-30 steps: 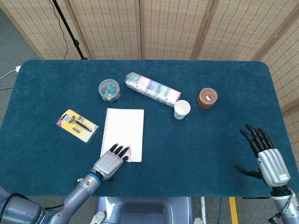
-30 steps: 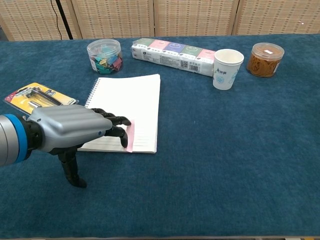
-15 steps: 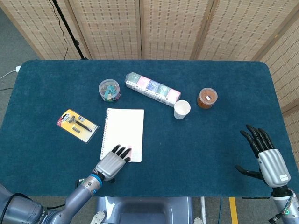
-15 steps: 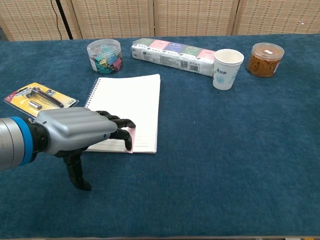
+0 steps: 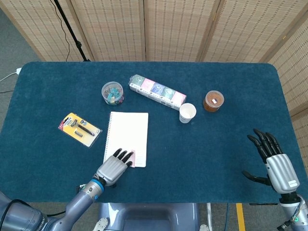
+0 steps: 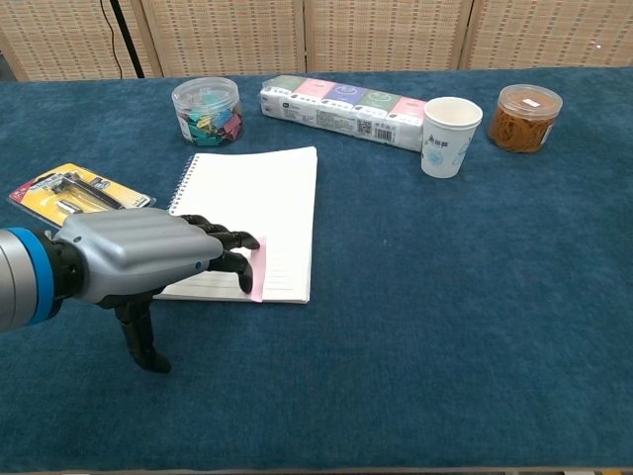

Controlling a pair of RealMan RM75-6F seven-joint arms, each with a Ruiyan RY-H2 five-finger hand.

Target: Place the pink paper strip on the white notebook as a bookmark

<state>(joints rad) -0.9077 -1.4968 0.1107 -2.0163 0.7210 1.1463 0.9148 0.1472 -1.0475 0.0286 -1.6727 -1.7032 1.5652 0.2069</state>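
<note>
**— What do you see from the head camera?**

— My left hand [image 5: 114,167] lies flat at the near end of the white spiral notebook [image 5: 127,135]. Its dark fingertips press on the pink paper strip [image 5: 133,159], which sits on the notebook's near right corner. It is not squeezing the strip, just resting on it. My right hand [image 5: 275,165] is far off above the blue felt table [image 5: 216,149], fingers spread, holding nothing. Behind the notebook I see a round clear tub of coloured clips [image 5: 112,93], a long pack with pastel squares [image 5: 157,91], a white paper cup [image 5: 187,113] and a small tub with brown stuff inside [image 5: 213,101], and to its left a yellow card pack with dark tools [image 5: 79,129].

**— And from the chest camera?**

— The grey left hand [image 6: 134,259] is big and close. Its fingertips [image 6: 240,241] touch the pink strip [image 6: 258,268], which lies on the lined page near the notebook's [image 6: 255,203] front edge. The right hand does not show here.
</note>
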